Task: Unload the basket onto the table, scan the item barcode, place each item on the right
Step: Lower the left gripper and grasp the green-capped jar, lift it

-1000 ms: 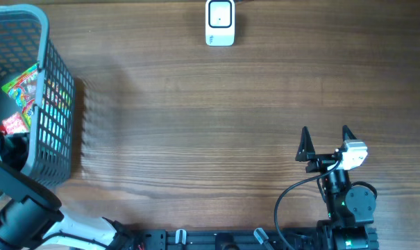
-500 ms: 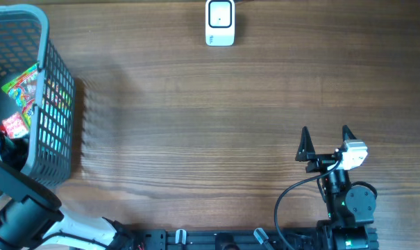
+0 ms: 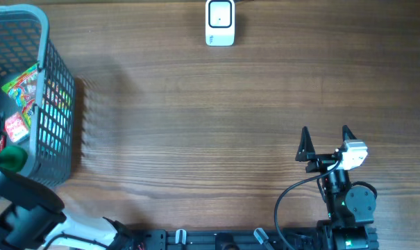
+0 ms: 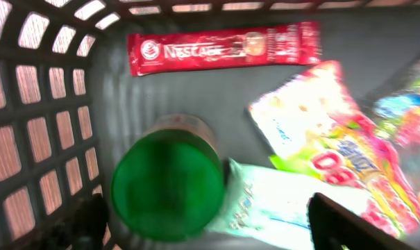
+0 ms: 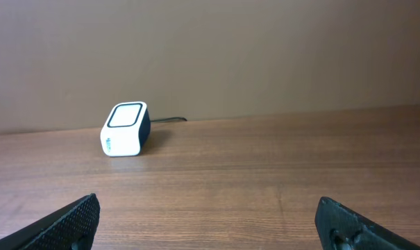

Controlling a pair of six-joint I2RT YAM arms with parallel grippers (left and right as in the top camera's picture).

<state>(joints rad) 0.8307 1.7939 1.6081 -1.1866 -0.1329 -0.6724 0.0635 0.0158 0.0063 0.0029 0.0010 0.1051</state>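
In the left wrist view my left gripper (image 4: 210, 229) hangs open inside the grey basket (image 4: 29, 104). A jar with a green lid (image 4: 166, 184) stands between its fingers, close to the left one and touching neither. Around the jar lie a red Nescafe sachet (image 4: 223, 48), a pale green packet (image 4: 279, 205) and colourful snack bags (image 4: 334, 139). From overhead the green lid (image 3: 10, 158) shows at the basket's (image 3: 57, 104) near corner. The white barcode scanner (image 3: 219, 22) sits at the table's far edge. My right gripper (image 3: 325, 142) rests open at the front right, holding nothing.
The basket's mesh walls (image 4: 64, 76) close in on the left gripper's left side. The scanner's cable (image 5: 169, 119) runs off behind it in the right wrist view. Bare wooden table (image 3: 196, 125) lies between basket, scanner and right arm.
The left arm has shifted inside the basket, and the green lid, hidden under it before, now shows from overhead. The right arm has not moved.
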